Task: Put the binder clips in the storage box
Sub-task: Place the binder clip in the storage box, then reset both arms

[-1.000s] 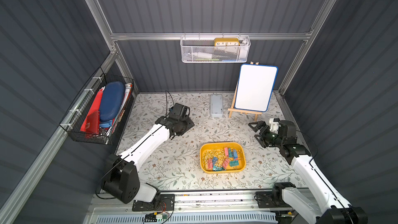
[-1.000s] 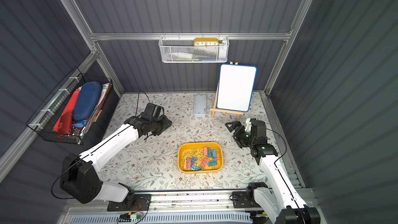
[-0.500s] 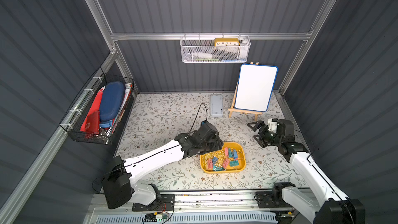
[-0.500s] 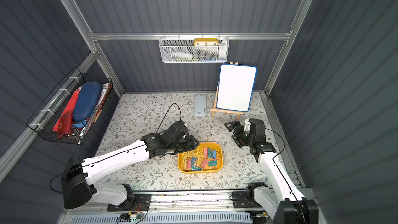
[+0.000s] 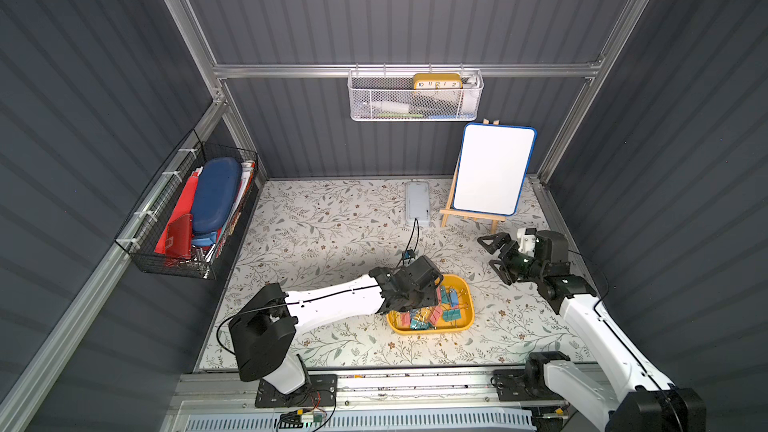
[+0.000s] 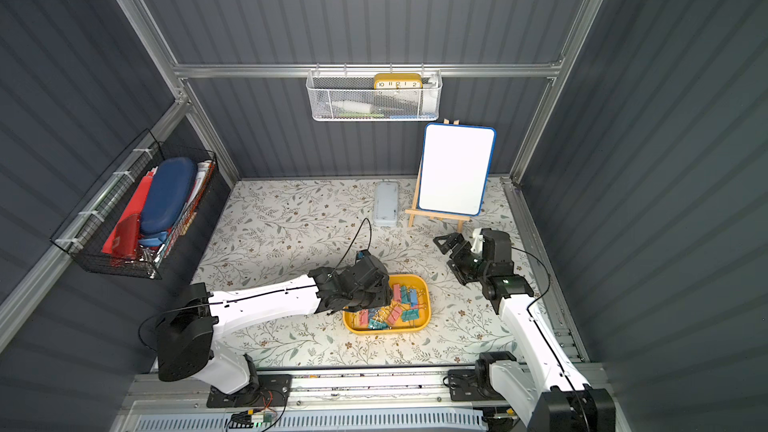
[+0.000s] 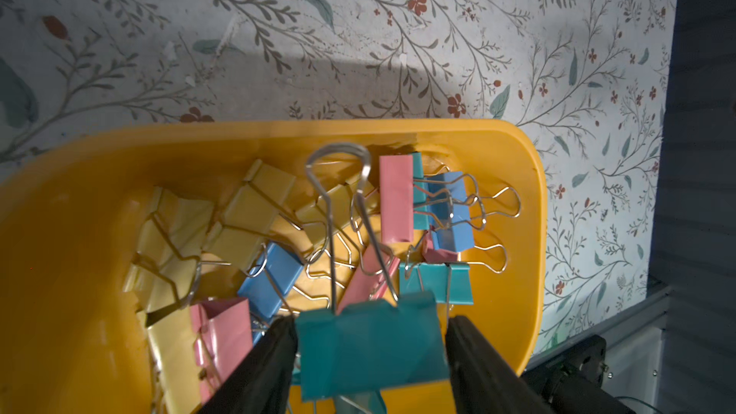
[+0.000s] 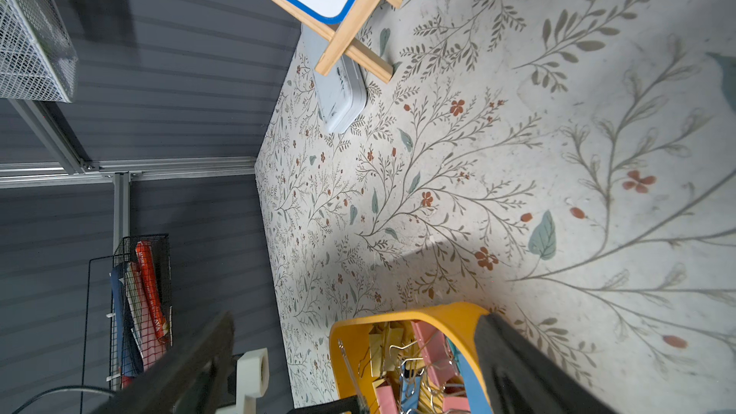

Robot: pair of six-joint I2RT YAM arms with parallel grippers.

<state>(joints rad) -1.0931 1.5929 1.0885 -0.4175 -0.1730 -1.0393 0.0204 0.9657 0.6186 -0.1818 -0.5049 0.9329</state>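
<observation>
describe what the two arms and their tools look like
The left arm and right arm both have glossy white link shells with bulky black joint housings, and a thin black cable runs along each. The left tool and right tool are mostly black, each with two flat, tapering fingers.

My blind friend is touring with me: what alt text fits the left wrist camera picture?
A teal binder clip sits between the left gripper's black fingers over a yellow storage box of pink, blue, yellow and teal clips.
</observation>
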